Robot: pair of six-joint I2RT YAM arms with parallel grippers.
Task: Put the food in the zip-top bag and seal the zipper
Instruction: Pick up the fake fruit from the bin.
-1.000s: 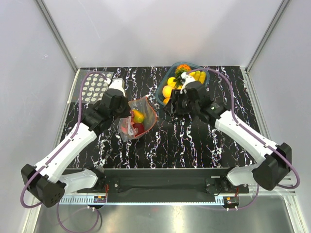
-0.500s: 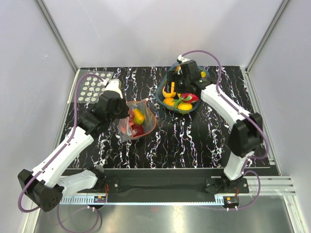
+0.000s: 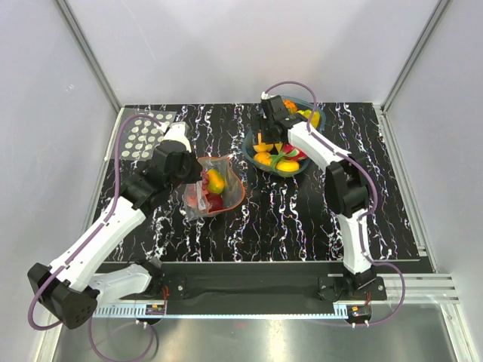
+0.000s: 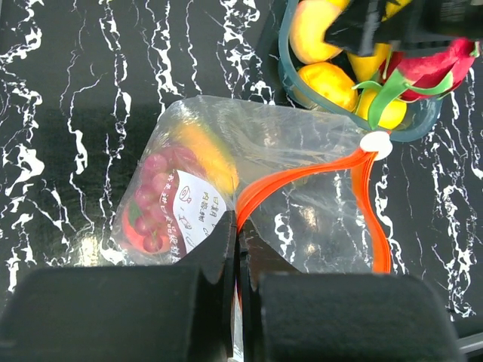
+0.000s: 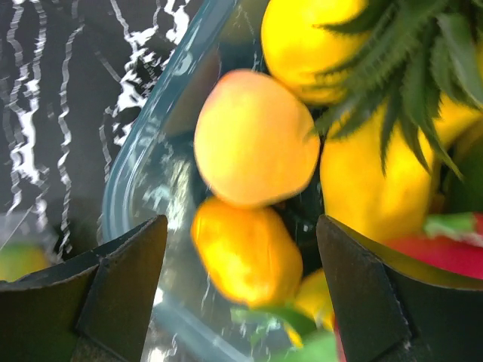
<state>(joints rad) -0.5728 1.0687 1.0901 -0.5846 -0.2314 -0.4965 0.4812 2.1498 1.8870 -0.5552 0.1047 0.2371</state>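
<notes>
The clear zip-top bag [image 3: 215, 190] lies left of centre with its mouth open toward the tray. My left gripper [image 3: 198, 172] is shut on its red-orange zipper [image 4: 302, 177], pinching the strip at the near corner [image 4: 238, 230]. Inside the bag are a dark red-purple fruit [image 4: 151, 204] and an orange one [image 4: 207, 151]. My right gripper [image 5: 241, 260] hangs open over the left part of the dark teal tray [image 3: 250, 147]. An orange fruit [image 5: 245, 253] lies between its fingers, untouched, with a rounder orange one [image 5: 253, 136] just beyond.
The tray also holds yellow fruit [image 5: 377, 188], a red piece with green leaves [image 3: 293, 153] and a spiky green top [image 5: 407, 68]. A clear sheet with white dots [image 3: 143, 137] lies at the back left. Grey walls close in the table.
My right arm has swung from the tray's near side to reach over it, and its jaws have opened wider. The left gripper keeps its hold on the zipper.
</notes>
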